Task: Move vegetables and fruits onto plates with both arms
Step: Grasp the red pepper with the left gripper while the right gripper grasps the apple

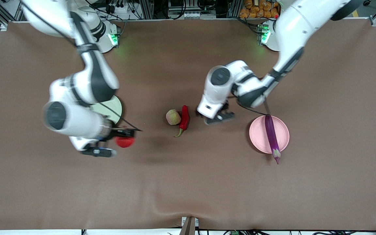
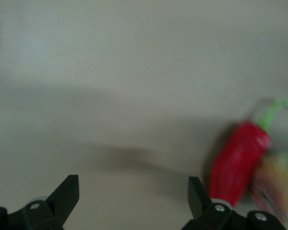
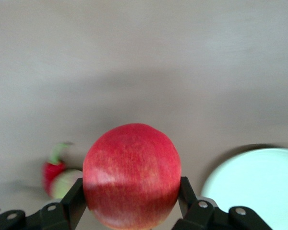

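My right gripper [image 1: 120, 138] [image 3: 132, 197] is shut on the red-orange round fruit [image 1: 126, 142] [image 3: 132, 172] and holds it in the air beside the pale green plate [image 1: 113, 107] [image 3: 259, 184]. Over the table, next to the red chili pepper [image 1: 184, 119] [image 2: 240, 163], my left gripper [image 1: 220, 118] [image 2: 133, 191] hangs open with nothing between its fingers. The pale peach-like fruit [image 1: 173, 117] [image 2: 278, 184] touches the chili. The purple eggplant [image 1: 272, 135] lies across the pink plate [image 1: 258, 133], its stem end overhanging the rim nearer the camera.
The right arm's forearm covers much of the green plate in the front view. Brown cloth covers the table [image 1: 188, 182], with a raised fold at the edge nearest the camera. Both arm bases stand along the edge farthest from the camera.
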{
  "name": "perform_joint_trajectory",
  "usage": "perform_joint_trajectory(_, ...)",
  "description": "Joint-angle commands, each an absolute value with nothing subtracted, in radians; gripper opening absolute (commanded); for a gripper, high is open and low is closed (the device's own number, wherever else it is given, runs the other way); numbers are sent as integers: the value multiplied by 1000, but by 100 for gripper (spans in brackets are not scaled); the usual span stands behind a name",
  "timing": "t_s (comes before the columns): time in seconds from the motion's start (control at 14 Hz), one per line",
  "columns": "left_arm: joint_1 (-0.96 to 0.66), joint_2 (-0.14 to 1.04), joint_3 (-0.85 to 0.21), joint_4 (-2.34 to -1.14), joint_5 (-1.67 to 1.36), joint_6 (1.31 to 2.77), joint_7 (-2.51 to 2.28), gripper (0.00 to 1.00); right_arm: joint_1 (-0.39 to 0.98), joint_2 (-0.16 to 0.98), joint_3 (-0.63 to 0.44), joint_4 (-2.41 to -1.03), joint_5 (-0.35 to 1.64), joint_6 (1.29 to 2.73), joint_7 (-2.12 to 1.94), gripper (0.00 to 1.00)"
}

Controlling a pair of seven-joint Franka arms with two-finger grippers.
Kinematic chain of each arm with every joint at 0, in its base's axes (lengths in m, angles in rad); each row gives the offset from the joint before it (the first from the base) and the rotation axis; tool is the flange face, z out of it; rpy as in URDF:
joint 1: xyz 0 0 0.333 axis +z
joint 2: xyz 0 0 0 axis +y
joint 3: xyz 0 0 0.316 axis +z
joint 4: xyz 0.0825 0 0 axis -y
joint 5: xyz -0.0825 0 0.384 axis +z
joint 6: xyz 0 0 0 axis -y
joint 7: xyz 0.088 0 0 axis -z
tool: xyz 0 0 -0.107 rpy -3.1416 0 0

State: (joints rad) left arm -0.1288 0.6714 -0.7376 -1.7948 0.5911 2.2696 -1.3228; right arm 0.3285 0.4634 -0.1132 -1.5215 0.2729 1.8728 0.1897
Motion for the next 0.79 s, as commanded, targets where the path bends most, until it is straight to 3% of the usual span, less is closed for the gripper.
perform_joint_trajectory(0.0,-185,736,-719,-1778,690,2359,-1328,100,203,350,-87,-1710,267,1891,-21,49)
perform_joint_trajectory(0.21,-268,825,-718,-1703,781,2379,-1330,98,92,337,-89,-1784,262,1882,-197,49)
perform_joint_trajectory(0.43,-388,853,-608,-1651,772,2379,-1331,94,-7,356,-92,-1825,239,1884,-339,49)
perform_joint_trajectory(0.5,-425,856,-573,-1643,772,2379,-1331,88,-32,374,-91,-1841,232,1885,-353,49)
perform_joint_trajectory(0.57,-448,861,-545,-1641,773,2381,-1330,74,-46,393,-91,-1848,232,1882,-360,49)
perform_joint_trajectory(0.64,-451,864,-537,-1640,775,2382,-1327,50,-49,408,-91,-1864,232,1881,-370,49)
perform_joint_trajectory(0.71,-446,865,-537,-1640,775,2382,-1322,18,-48,422,-89,-1877,232,1881,-371,49)
